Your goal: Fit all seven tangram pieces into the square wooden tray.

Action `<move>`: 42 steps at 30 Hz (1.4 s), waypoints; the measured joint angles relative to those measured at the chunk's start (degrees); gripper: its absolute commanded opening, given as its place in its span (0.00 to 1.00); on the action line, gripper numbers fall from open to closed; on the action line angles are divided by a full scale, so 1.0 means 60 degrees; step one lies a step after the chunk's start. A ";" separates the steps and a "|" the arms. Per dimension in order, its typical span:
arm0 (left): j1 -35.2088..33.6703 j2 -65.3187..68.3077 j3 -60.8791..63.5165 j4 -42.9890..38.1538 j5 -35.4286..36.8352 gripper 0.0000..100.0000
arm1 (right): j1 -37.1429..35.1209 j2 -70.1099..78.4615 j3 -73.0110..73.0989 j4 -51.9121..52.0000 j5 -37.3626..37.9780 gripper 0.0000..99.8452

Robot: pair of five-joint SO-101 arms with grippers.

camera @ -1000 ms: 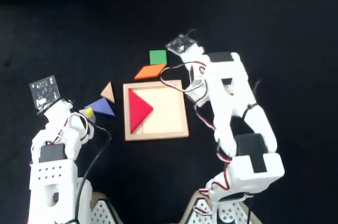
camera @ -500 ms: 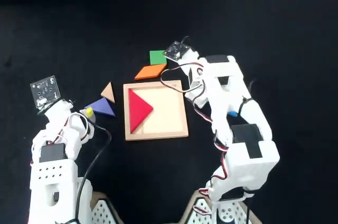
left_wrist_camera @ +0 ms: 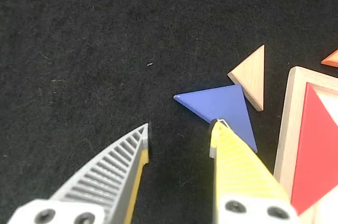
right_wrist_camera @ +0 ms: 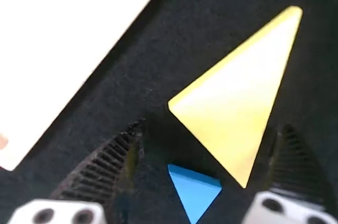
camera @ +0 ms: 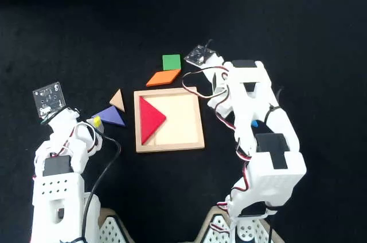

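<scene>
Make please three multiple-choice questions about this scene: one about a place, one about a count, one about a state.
1. Where does the green square lie?
A) in a gripper
B) on the table, beside the orange piece
C) on a robot's base

2. How many pieces lie in the tray?
A) one
B) three
C) none

3. The left gripper is:
A) shut on a piece
B) open
C) shut on nothing

Answers:
1 B, it lies beyond the tray's far edge.
2 A, the red triangle alone is inside.
3 B, its fingers stand apart.
</scene>
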 measured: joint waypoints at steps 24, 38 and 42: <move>0.0425 0.0000 0.0044 0.0000 0.0000 0.20 | -0.0234 0.0557 -0.0015 0.0117 0.0513 0.29; 0.0425 0.0000 0.0044 0.0000 0.0000 0.20 | -0.0454 -0.1275 -0.0029 0.1040 0.0073 0.29; 0.0425 0.0000 0.0044 0.0000 0.0000 0.20 | -0.1304 -0.2139 0.0879 0.0835 0.0044 0.29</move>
